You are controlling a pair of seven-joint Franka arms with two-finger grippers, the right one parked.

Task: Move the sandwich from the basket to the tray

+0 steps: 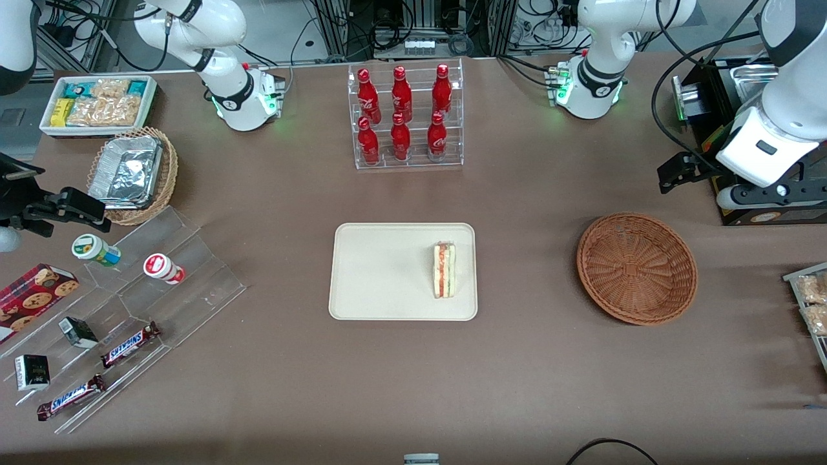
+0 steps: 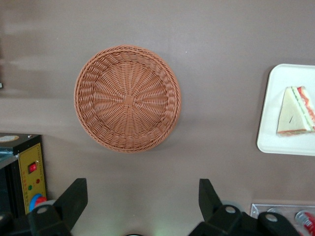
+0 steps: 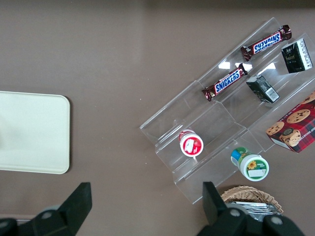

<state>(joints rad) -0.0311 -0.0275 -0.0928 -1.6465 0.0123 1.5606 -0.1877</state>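
On the cream tray (image 1: pixel 387 271), at its edge nearest the wicker basket (image 1: pixel 637 268), lay the sandwich (image 1: pixel 444 270). My gripper (image 2: pixel 142 201) hung spread wide, holding nothing, high above the table beside the basket.

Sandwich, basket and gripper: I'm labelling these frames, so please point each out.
sandwich (image 1: pixel 444 270), front view, on its striped cut edge.
basket (image 1: pixel 636 267), front view, on its woven centre.
gripper (image 2: pixel 142 199), left wrist view, midway between its open fingers, above the table.
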